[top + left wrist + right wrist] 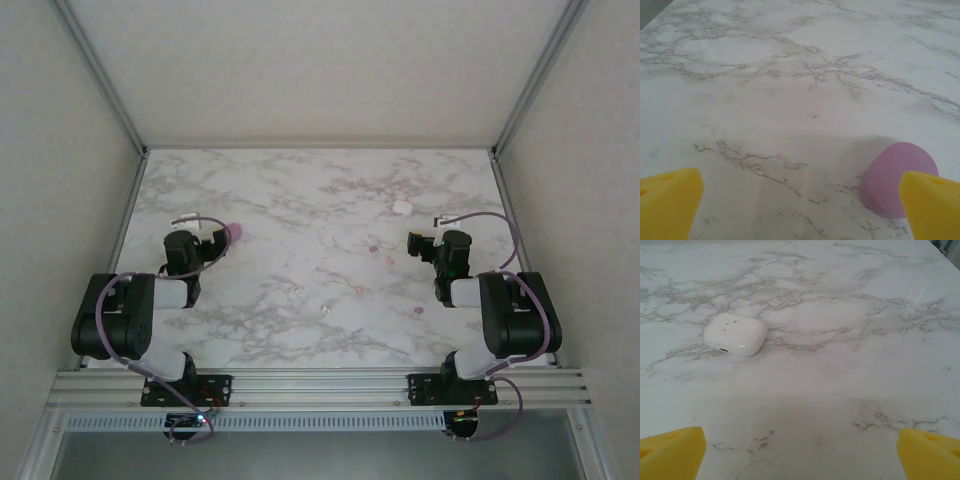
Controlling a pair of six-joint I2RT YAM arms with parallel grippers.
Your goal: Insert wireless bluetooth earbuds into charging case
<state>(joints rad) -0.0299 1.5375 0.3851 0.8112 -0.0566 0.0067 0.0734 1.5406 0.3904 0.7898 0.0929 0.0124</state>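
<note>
White case [735, 334], purple case [890, 175]; left gripper [800, 210], right gripper [800, 455] spread wide.

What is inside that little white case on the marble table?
The white case is shut, so only its smooth outer shell shows, lying on the marble table. Its inside is hidden.

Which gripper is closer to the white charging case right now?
Right. The right gripper sits open just short of the white case, which lies ahead to its left. The left gripper is far across the table, beside the purple case.
</note>
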